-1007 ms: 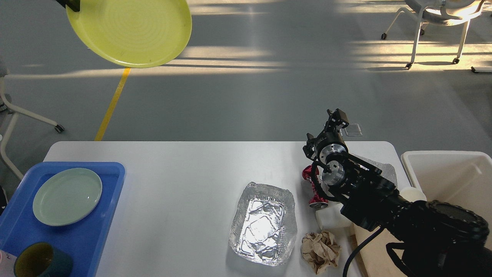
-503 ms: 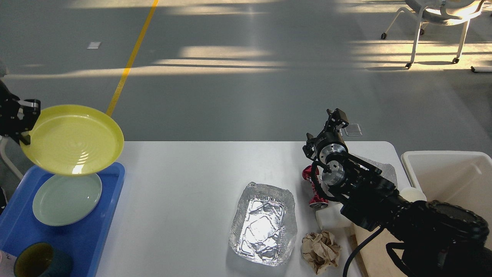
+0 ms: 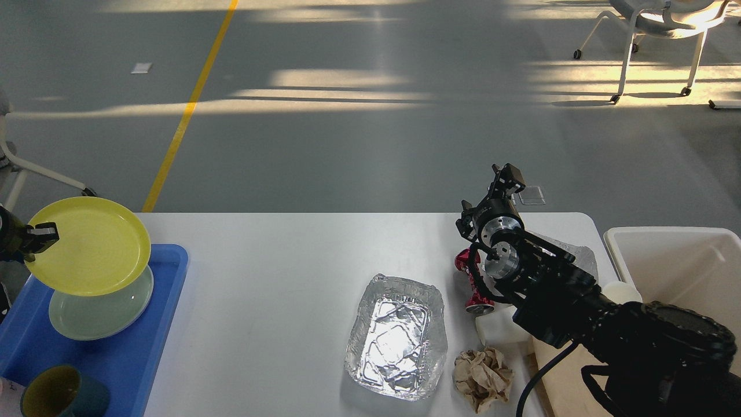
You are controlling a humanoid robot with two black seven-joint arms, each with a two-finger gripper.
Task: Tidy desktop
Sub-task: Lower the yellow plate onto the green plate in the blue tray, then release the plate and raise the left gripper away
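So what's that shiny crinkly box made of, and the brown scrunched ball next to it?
The shiny tray looks like thin aluminium foil: silvery, mirror-bright, with wrinkled walls and a creased floor. The brown ball looks like crumpled paper, maybe a napkin: dull, tan, with many soft folds and no shine.

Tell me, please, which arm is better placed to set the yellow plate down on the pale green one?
Left. Its fingers already grip the yellow plate directly above the green plate in the blue tray. The right gripper is across the table.
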